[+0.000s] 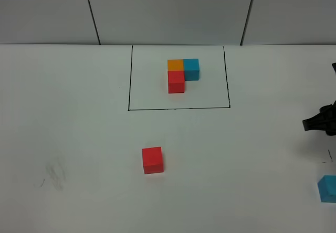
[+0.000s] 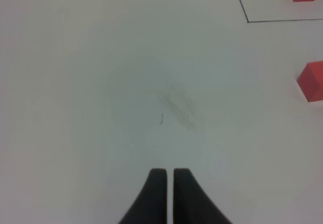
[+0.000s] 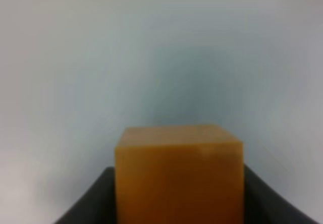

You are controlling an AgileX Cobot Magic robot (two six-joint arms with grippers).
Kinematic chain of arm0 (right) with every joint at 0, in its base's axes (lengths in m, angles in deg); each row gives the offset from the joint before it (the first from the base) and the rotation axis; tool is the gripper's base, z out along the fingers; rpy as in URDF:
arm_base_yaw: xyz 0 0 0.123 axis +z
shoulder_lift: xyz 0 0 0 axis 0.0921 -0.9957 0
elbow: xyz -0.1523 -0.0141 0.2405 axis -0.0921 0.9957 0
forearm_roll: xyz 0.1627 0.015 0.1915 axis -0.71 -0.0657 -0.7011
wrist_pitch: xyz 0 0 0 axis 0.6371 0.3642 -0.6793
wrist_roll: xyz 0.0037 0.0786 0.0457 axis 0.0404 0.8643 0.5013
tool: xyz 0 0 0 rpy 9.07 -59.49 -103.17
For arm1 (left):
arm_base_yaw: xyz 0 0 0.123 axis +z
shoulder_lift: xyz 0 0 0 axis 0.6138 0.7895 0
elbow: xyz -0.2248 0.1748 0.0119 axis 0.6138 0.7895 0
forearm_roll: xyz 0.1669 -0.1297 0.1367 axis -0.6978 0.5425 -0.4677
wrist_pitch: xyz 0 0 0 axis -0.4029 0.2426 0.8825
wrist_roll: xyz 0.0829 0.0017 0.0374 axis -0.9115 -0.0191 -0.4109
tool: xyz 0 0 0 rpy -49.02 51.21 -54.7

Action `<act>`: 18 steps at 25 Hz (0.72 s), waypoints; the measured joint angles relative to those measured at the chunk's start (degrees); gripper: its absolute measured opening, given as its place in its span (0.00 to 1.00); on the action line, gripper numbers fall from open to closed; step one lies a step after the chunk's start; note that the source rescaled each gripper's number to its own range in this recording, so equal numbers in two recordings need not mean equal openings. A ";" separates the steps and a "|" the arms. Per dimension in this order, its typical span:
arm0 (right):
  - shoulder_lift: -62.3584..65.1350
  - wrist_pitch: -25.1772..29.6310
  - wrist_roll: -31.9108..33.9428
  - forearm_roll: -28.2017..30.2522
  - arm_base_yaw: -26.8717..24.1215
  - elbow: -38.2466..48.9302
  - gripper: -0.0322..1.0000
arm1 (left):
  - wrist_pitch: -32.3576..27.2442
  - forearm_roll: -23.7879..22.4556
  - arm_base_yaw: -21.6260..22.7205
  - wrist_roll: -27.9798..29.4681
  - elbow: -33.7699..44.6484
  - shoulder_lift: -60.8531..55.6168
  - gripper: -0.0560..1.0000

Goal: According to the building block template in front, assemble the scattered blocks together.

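Pinching an orange block (image 3: 178,176), the right jaws; left jaws closed together.

Your template (image 1: 182,74) shows orange, blue, red within a black outline (image 1: 178,108). Noted: red cube (image 1: 152,160), teal cube (image 1: 328,188), orange cube (image 3: 179,176); white table (image 1: 79,138).

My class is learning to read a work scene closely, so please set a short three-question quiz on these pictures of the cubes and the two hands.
1. True or false: the left hand is shut and holds nothing.
2. Which cube sits between the fingers of the right hand? A red, B orange, C blue.
3. Fill the gap: the loose red cube lies ___ the black rectangle.
Key: 1 true; 2 B, the orange cube; 3 outside.
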 joint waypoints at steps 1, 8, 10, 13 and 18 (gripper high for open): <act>1.36 1.46 -1.87 -1.41 0.00 -0.60 0.54 | 0.00 0.00 0.00 0.00 0.00 0.00 0.06; 9.74 11.04 -21.12 -19.57 0.04 -7.23 0.54 | 0.00 0.00 0.00 0.00 0.00 0.00 0.06; 11.45 14.41 -25.69 -24.90 0.04 -9.73 0.54 | 0.00 0.00 0.00 0.00 0.00 0.00 0.06; 13.99 19.62 -30.77 -30.21 0.04 -12.83 0.54 | 0.00 0.00 0.00 0.00 0.00 0.00 0.06; 18.29 24.03 -38.96 -36.02 0.04 -15.88 0.54 | 0.00 0.00 0.00 0.00 0.00 0.00 0.06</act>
